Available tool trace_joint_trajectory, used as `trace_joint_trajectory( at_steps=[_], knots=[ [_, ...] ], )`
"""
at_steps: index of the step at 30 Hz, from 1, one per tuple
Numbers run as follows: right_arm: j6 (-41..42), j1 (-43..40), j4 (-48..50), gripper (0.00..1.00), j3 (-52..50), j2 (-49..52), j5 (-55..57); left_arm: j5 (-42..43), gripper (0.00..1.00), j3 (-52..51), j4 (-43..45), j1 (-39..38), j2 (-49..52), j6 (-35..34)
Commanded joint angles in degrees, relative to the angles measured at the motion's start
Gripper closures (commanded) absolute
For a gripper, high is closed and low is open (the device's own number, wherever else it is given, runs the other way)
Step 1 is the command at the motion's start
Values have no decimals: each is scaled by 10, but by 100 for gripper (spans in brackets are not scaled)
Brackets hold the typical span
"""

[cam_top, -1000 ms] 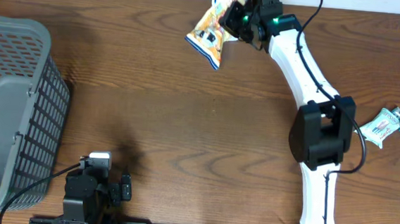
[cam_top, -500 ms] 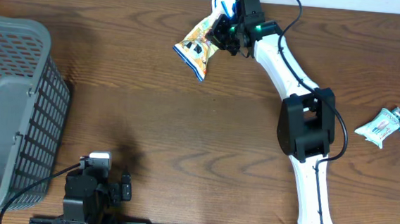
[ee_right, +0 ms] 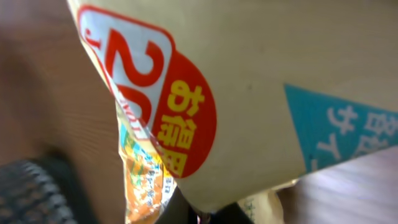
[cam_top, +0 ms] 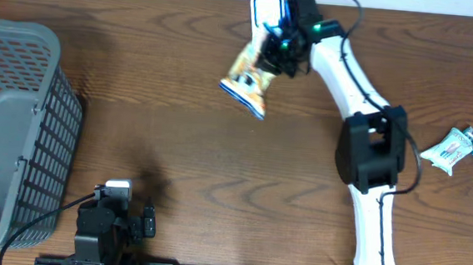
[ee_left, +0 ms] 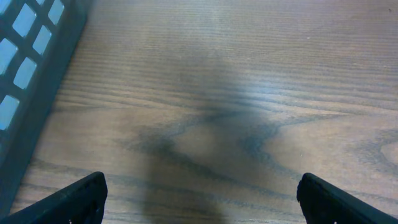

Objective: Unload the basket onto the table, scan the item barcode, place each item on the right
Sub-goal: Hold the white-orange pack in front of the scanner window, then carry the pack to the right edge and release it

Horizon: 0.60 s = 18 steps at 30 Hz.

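Overhead I get even, soft light and a picture sharp but for the moving right arm and packet, with a faint shadow on the surface (cam_top: 146, 172). My left wrist view shows pale glare above a dark shadow. The right wrist view is blurred, the packet (ee_right: 261, 93) too close.

Wooden table (cam_top: 178, 137); grey basket (cam_top: 52, 136) left; white scanner (cam_top: 267, 4) far edge; packets (cam_top: 447, 151) right.

The whole table (cam_top: 177, 145) is seen from straight above, from afar, in the overhead view. Bare wood is viewed low and close by the left wrist camera, tilted downward; the edge of the basket (cam_top: 11, 133) is shared with the overhead. The right wrist view is filled by the snack bag (cam_top: 249, 75), very near, also shown overhead.
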Motion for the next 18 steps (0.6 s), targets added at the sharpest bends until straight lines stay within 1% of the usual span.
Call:
trace_joint_trajectory(
  at_steps=[1,4,7,9,18],
  knots=[
    [-71,-37,-44,99,15,-77,165,6,2,-2,-23,2,-3,-3],
    [-69,-77,-91,99,15,-83,269,6,2,-2,-23,2,-3,-3],
    [-69,-126,-117,99,8,-80,335,6,2,-2,-23,2,-3,-3],
    [-69,-165,-118,99,-6,-80,371,6,2,-2,-23,2,-3,-3],
    [-70,-303,-60,99,-56,-78,384,6,2,-2,-23,2,-3,-3]
  ],
)
